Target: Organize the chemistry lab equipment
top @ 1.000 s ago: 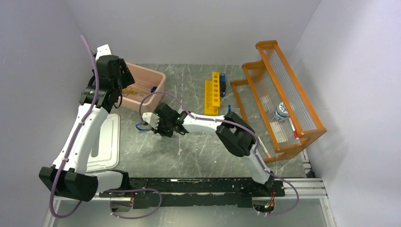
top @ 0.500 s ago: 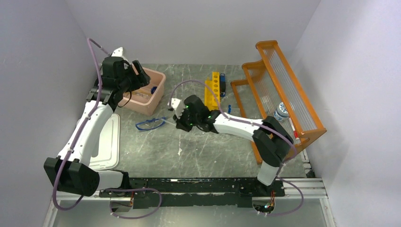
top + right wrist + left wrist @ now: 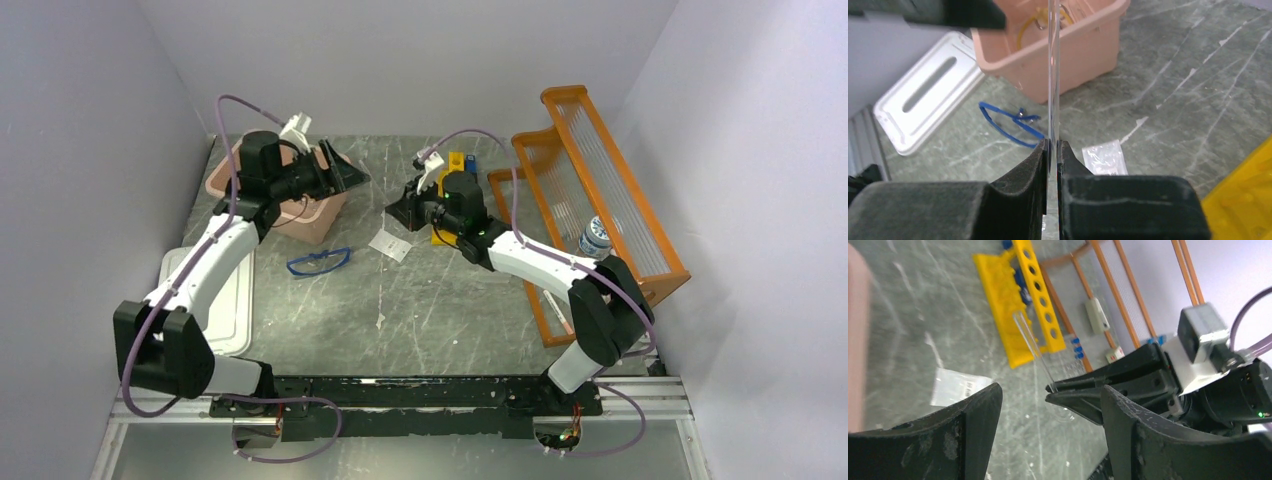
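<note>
Top: right end effector (image 3: 402,212) reaches far, just left of yellow rack (image 3: 450,190); left end effector (image 3: 346,176) hangs over right edge of pink tub (image 3: 312,220) | Left wrist: jaws wide, empty | Right wrist: jaws pinch clear glass tube (image 3: 1053,75); step likely racking it; next needs left gripper to take tube.

The pink tub (image 3: 320,218) is sitting just below the left gripper (image 3: 350,176), and the white lid (image 3: 225,300) is lying right beside it. The yellow rack (image 3: 998,300) is lying just behind the right gripper (image 3: 1053,145). Farther behind, the orange rack (image 3: 660,262) is holding a small jar (image 3: 595,238).
</note>
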`<state>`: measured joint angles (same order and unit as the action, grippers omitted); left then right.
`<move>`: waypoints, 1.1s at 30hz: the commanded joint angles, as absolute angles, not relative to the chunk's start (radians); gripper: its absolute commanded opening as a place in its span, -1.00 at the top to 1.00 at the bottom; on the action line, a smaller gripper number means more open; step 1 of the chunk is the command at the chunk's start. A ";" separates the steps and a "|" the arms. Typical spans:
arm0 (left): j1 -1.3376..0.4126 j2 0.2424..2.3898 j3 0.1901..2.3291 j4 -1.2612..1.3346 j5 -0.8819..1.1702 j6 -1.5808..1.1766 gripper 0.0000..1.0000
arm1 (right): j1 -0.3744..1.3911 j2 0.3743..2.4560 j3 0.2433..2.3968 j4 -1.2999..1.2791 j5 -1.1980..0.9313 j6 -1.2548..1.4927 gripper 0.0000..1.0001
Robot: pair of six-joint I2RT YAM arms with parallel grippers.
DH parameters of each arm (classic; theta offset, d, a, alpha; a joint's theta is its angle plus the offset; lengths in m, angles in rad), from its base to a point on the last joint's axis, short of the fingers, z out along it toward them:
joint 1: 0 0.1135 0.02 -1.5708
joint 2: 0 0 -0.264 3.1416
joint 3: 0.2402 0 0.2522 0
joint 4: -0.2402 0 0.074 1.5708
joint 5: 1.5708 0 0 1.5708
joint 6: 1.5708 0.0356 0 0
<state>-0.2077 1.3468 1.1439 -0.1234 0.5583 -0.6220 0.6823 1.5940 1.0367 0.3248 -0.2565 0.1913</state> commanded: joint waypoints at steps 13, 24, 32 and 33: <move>-0.293 1.393 0.981 0.230 0.588 -0.826 0.02 | 0.664 1.607 1.095 0.465 -0.391 0.394 1.00; -0.295 1.383 0.984 0.236 0.608 -0.794 0.60 | 0.658 1.633 1.101 0.507 -0.420 0.438 1.00; -0.273 1.382 1.080 0.088 0.528 -0.684 0.90 | 0.641 1.609 1.134 0.438 -0.343 0.468 -0.04; -0.263 1.388 1.105 0.060 0.519 -0.671 0.91 | 0.640 1.597 1.133 0.438 -0.332 0.457 -0.11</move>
<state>-0.2859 1.4052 0.9997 0.1497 0.5770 -0.7616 0.6571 1.6341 1.0985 0.4397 -0.3870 0.4576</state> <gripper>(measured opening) 0.089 0.481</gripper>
